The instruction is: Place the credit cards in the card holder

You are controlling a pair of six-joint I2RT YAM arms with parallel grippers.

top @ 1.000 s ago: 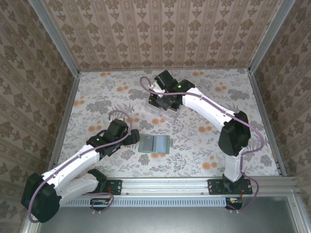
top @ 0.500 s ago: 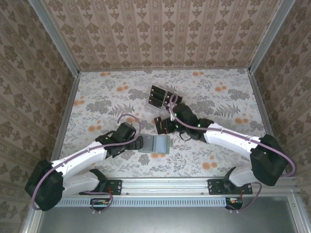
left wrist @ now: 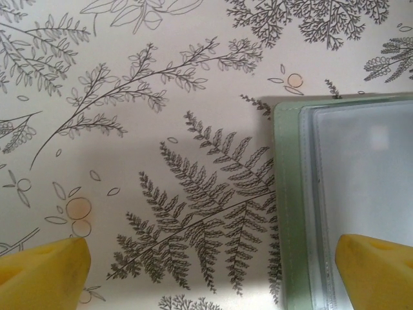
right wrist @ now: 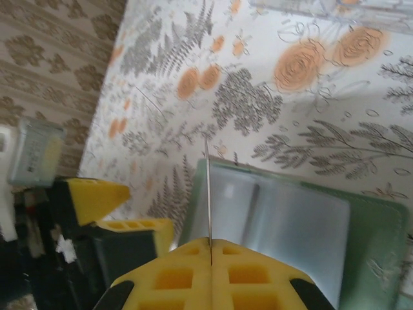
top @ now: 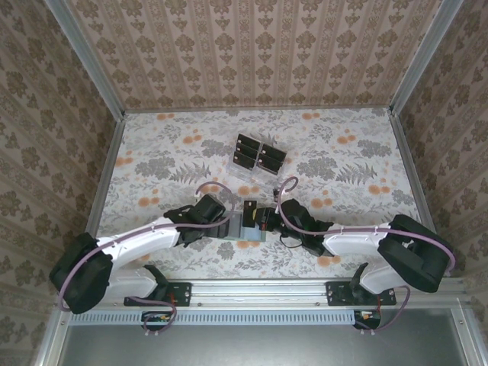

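Right gripper (right wrist: 210, 250) clamps one credit card (right wrist: 208, 187) (edge-on) over card holder (right wrist: 377, 239); slide it square into pocket (right wrist: 290, 226), wide-open left gripper (left wrist: 213, 271) steadying holder's edge.

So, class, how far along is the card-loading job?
Done: nothing; the flat sage-green pouch shows empty clear pockets. In hand: the right tool pinches one thin black card above it; the open left tool straddles its edge. Left: more black cards in the clear plastic rack.
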